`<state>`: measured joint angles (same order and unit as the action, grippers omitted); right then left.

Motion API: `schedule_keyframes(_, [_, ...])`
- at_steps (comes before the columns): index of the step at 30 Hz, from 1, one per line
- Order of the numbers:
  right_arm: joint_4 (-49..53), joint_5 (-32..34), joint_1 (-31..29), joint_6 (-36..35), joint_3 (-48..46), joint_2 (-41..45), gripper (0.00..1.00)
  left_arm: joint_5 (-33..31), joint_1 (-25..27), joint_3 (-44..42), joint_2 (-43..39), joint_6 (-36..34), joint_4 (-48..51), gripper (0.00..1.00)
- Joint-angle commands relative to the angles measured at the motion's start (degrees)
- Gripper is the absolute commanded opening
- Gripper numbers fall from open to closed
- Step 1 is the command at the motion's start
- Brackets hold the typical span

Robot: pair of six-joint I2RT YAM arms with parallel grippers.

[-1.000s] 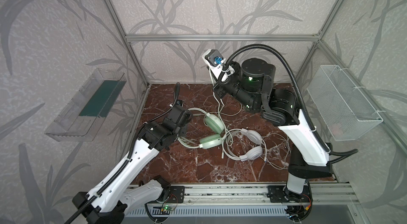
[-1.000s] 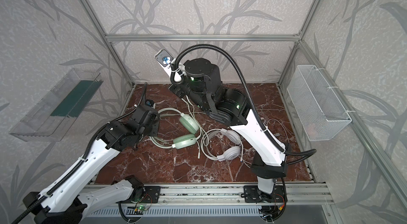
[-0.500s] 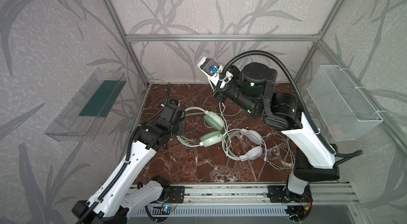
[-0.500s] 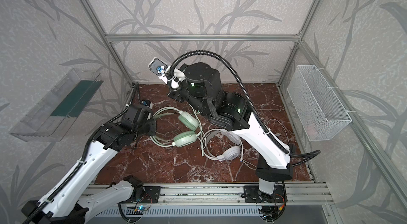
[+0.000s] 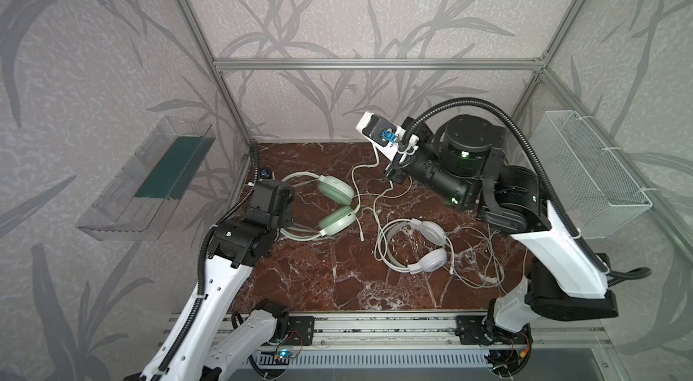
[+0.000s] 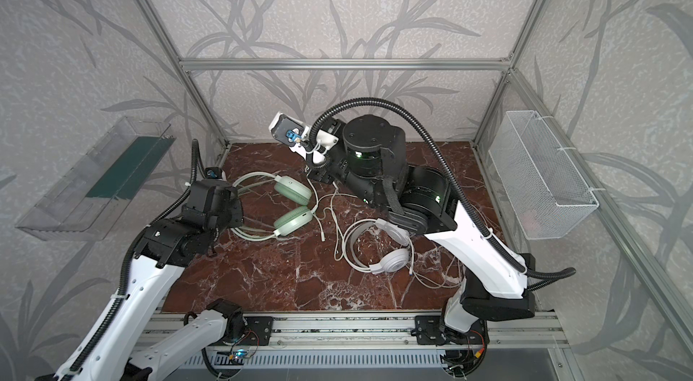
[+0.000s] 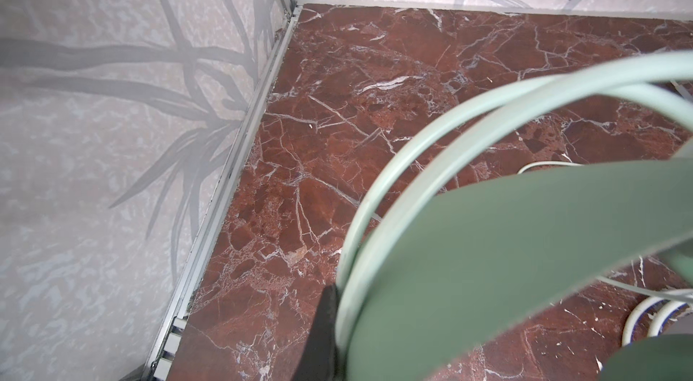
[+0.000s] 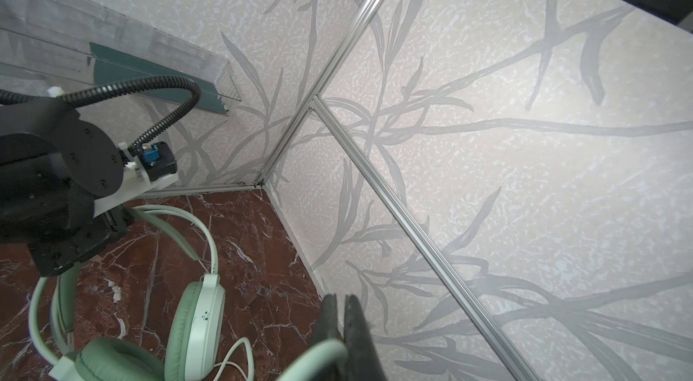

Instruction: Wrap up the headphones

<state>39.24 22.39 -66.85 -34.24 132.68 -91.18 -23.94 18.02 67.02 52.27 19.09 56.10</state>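
Note:
The mint-green headphones [image 5: 336, 206] [image 6: 292, 206] lie at the back left of the marble floor. My left gripper [image 5: 284, 208] [image 6: 231, 210] is shut on their headband [image 7: 487, 248]; one dark finger [image 7: 322, 334] shows beside the band. The white headphones [image 5: 429, 248] [image 6: 392, 251] lie to the right, ringed by their coiled cable. My right gripper [image 5: 392, 175] [image 6: 313, 174] [image 8: 342, 308] hovers above the floor behind them, shut on a pale cable [image 8: 318, 358] that trails down toward the mint cups [image 8: 195, 323].
A clear plastic bin [image 5: 150, 180] hangs on the left wall and a wire basket [image 5: 592, 180] on the right wall. A thin loose cable [image 5: 483, 266] sprawls by the right arm's base. An aluminium rail [image 5: 375, 326] runs along the front edge.
My left gripper has drawn the mint-green headphones to the left. The right gripper has come down and turned, still shut on the cable.

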Motion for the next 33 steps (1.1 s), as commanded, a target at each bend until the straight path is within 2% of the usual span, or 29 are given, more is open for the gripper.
schedule_keyframes(1, [1.26,-3.76,-0.72,-0.87,-0.54,2.14,0.00,0.20,-0.81,4.68,1.24,2.00,-3.48,0.00])
schedule_keyframes(6, [4.89,-10.98,-5.14,-7.27,-3.04,3.89,0.00,4.60,-0.89,8.23,7.11,-1.40,-3.79,0.00])
schedule_keyframes(9, [4.61,-11.31,-6.92,-10.90,-2.22,2.75,0.00,10.36,0.88,8.71,10.62,-3.96,-3.68,0.00])
schedule_keyframes(13, [8.34,-11.43,-6.95,-12.43,4.01,-0.69,0.00,10.50,4.07,6.77,11.34,-4.56,-4.50,0.00])
schedule_keyframes(17, [16.03,-22.79,-6.95,-9.81,8.66,-0.93,0.00,8.07,4.39,5.67,12.47,-4.42,-4.47,0.00])
schedule_keyframes(19, [19.14,-27.51,-6.96,-9.18,10.84,-1.23,0.00,9.15,4.39,5.69,12.74,-4.41,-5.71,0.00])
schedule_keyframes(21, [21.22,-29.43,-6.90,-8.92,12.69,-1.54,0.00,12.19,5.20,6.16,13.10,-5.48,-7.53,0.00])
schedule_keyframes(23, [22.65,-31.01,-6.94,-8.70,13.73,-1.34,0.00,13.27,8.38,6.23,13.21,-8.02,-9.28,0.00])
schedule_keyframes(27, [24.21,-33.70,-5.92,-8.34,14.01,0.10,0.00,14.56,19.63,5.13,13.77,-16.39,-9.95,0.00])
schedule_keyframes(29, [24.06,-35.23,-3.76,-7.23,13.26,0.71,0.00,15.91,23.47,3.15,13.02,-18.71,-10.11,0.00])
schedule_keyframes(33, [23.62,-40.30,1.29,-4.71,10.19,2.46,0.00,18.70,24.78,-1.19,9.51,-18.83,-10.90,0.00])
